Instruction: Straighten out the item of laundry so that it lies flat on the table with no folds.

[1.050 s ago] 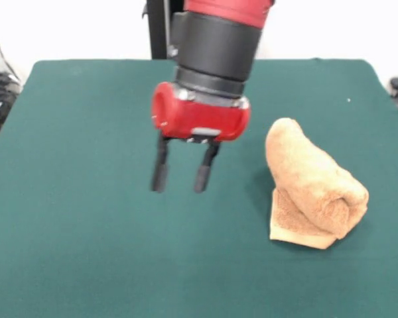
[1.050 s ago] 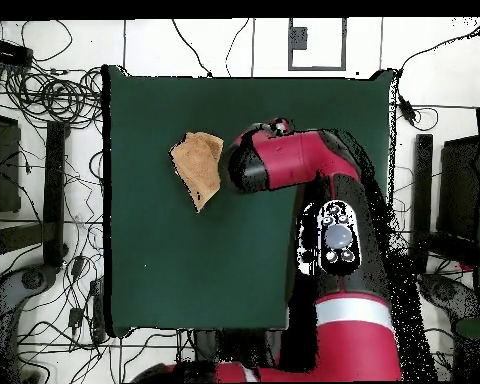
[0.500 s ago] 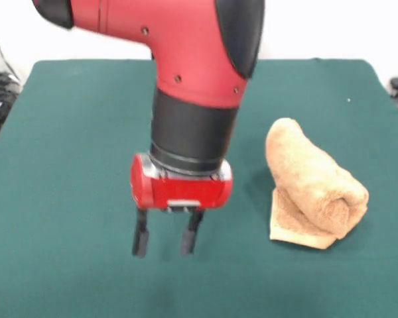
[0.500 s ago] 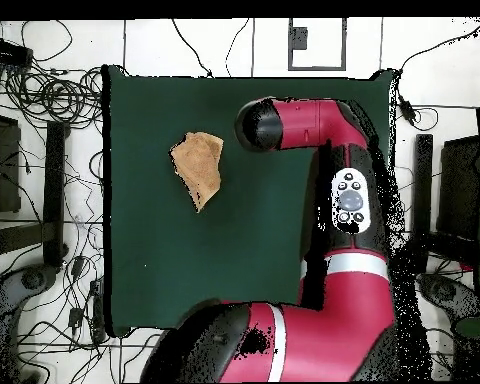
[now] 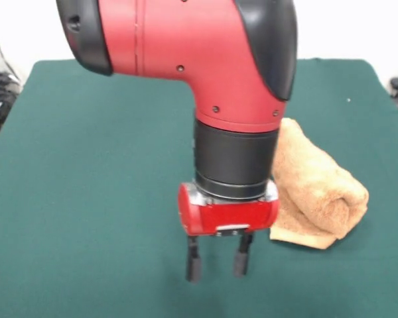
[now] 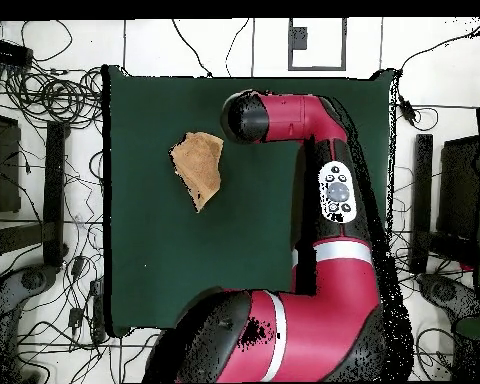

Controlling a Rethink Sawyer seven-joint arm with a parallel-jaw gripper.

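The gripper was seen with its jaws parted and empty, low over the table. Just beside it to the right, the towel lay bunched and rolled. A grasp of the thick roll rather than a hem corner was judged likely to drag the bundle unopened.

no readable text, no labels, no brand marks
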